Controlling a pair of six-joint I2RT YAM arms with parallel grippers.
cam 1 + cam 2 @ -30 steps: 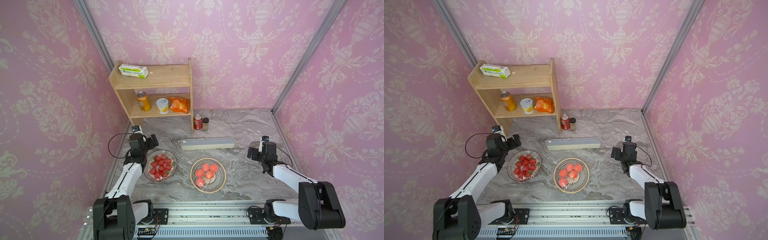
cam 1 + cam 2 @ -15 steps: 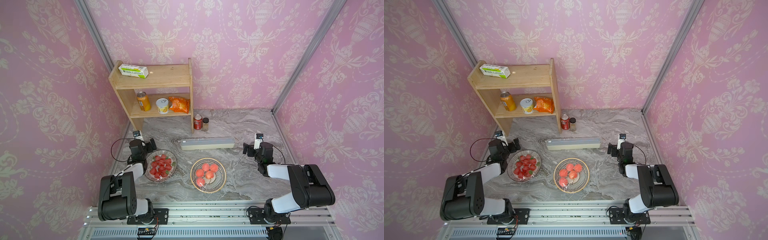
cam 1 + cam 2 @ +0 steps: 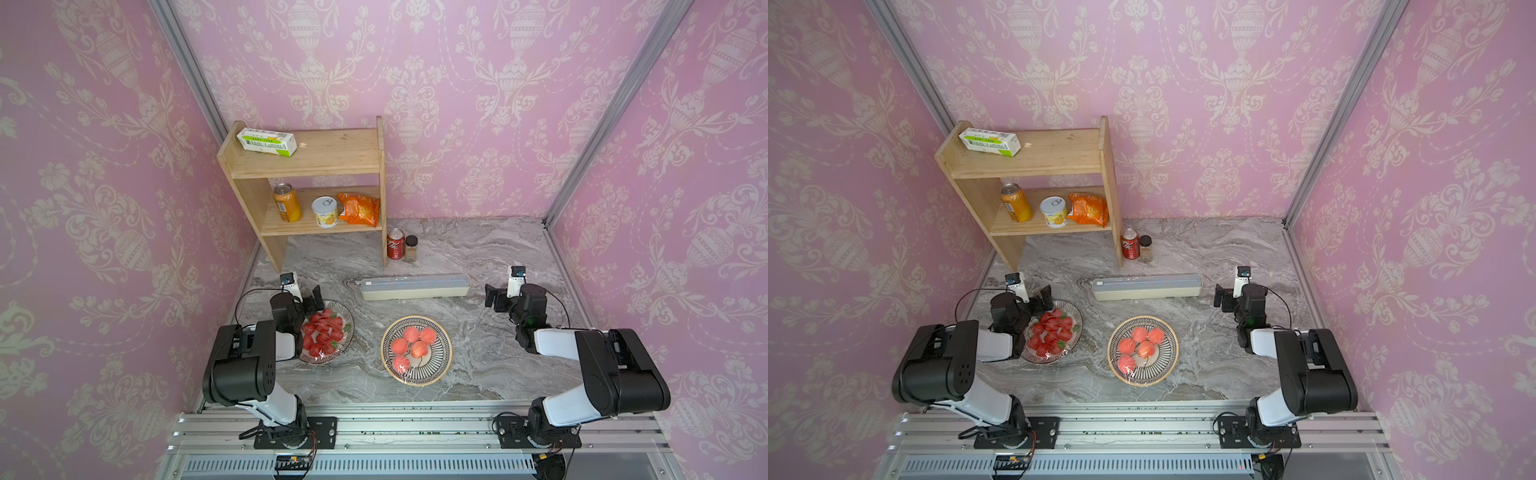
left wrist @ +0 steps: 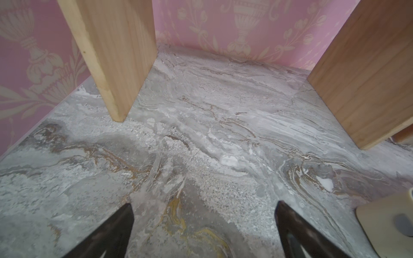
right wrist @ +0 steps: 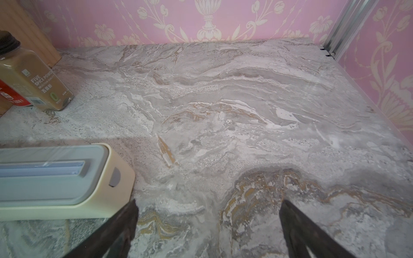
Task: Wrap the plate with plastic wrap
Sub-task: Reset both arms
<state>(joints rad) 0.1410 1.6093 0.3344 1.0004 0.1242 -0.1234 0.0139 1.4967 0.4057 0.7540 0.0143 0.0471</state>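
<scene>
Clear round plate of red strawberries (image 3: 349,328) is being half hidden by the left arm (image 3: 266,345); film on it is not being made out. Long narrow cream box of plastic wrap with grey translucent top (image 3: 415,286) is being cut off in both wrist views, lying on the grey marble desk (image 3: 478,365) behind the round striped plate of peaches (image 3: 440,365). Both arms are being held folded, forearms low. Left fingers (image 3: 312,297) and right fingers (image 3: 493,296) are being held wide, empty.
</scene>
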